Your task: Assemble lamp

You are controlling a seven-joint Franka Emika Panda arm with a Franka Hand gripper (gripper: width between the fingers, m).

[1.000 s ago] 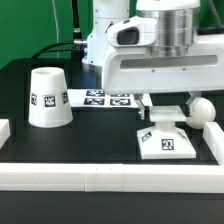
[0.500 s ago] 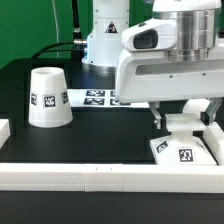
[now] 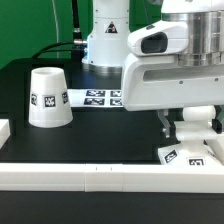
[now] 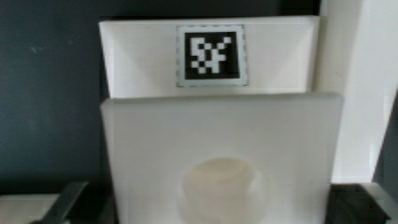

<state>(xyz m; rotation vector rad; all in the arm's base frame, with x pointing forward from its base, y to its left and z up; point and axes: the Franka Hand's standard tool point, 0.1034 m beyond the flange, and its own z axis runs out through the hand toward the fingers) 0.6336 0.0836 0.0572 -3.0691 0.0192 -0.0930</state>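
Note:
My gripper is shut on the flat white base block and holds it at the exterior view's right, close to the front rail, slightly turned. In the wrist view the base block fills the picture, with its tag and its round socket showing. It sits between my dark fingers, and my gripper straddles it. The tapered white shade stands mouth down at the left. The ball bulb is partly hidden behind my hand.
The marker board lies flat at the back middle. A white rail runs along the table's front edge. A white block sits at the left edge. The robot's base stands behind.
My gripper has moved toward the exterior view's right with the base block, which slid from the middle right to the right edge and turned a little. The shade has not moved.

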